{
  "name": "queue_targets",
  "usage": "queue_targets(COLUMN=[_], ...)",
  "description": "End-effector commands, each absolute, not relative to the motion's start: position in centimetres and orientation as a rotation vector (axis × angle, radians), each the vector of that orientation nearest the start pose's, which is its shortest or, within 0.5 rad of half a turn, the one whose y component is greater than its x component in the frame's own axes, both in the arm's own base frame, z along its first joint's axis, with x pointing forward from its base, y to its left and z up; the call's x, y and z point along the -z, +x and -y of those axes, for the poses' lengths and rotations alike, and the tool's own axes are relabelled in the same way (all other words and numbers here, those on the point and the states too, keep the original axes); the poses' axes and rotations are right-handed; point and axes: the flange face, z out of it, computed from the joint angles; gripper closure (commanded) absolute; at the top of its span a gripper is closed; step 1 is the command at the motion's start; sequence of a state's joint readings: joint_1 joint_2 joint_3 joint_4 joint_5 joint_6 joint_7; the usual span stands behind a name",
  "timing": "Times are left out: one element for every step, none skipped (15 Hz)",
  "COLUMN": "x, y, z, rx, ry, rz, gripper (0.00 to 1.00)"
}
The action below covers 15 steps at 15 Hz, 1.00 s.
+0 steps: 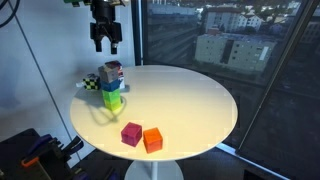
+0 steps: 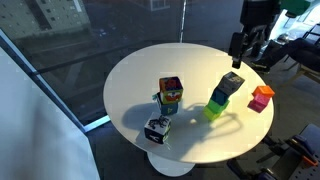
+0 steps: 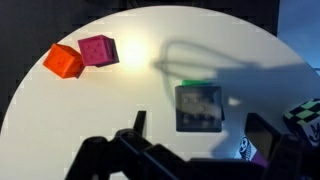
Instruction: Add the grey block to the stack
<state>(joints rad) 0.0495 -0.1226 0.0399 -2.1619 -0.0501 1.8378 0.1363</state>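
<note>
Already atop stack [image 2: 215, 108], grey block [image 2: 232, 81], dull (sitting askew).

**Round white table beside a shaded window.**
A round white table [image 1: 200, 100] on a single pedestal [image 1: 155, 168] stands close to a tall window [image 1: 250, 90] divided by dark mullions. In both exterior views, daylit buildings [image 1: 232, 45] show through the darkened glass. In an exterior view, a pale wall panel [image 2: 30, 130] fills the side nearest the camera. The floor [image 2: 110, 150] around the table is dark. Light from above leaves a bright, glossy patch on the tabletop, seen most clearly in the wrist view.
</note>
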Motion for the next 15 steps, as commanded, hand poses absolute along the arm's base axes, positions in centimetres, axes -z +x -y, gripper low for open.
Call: queue_targets(x=[-45.3,-45.6,-45.9,-46.2,-46.6,-47.0,-47.4,-47.8,-48.3,-48.7,-49.2,-49.7,-50.1,-50.6,-51.0], y=[47.5,47.1,46.6,46.1,45.6,45.0,44.4,43.8,43.2,42.7,42.1,41.5,41.1,40.6,40.3], z=[-2.0,-1.4,-1.0,-0.6,-0.3,0.1,0.4,0.6,0.9,1.1,1.3,1.5,1.7,1.8,1.9], rx=[-0.368,-0.396,-0.418,-0.449,-0.475,-0.507,-0.533,-0.562,-0.589,-0.609,-0.621,-0.627,-0.626,-0.620,-0.595], ry=[-3.191,-3.187,-3.184,-3.182,-3.179,-3.173,-3.167,-3.161,-3.153,-3.148,-3.145,-3.144,-3.144,-3.144,-3.148], rz=[-0.084,-0.095,-0.102,-0.107,-0.110,-0.104,-0.094,-0.088,-0.078,-0.071,-0.062,-0.052,-0.041,-0.029,-0.009], gripper=[0.00,0.00,0.00,0.00,0.00,0.00,0.00,0.00,0.00,0.00,0.00,0.00,0.00,0.00,0.00])
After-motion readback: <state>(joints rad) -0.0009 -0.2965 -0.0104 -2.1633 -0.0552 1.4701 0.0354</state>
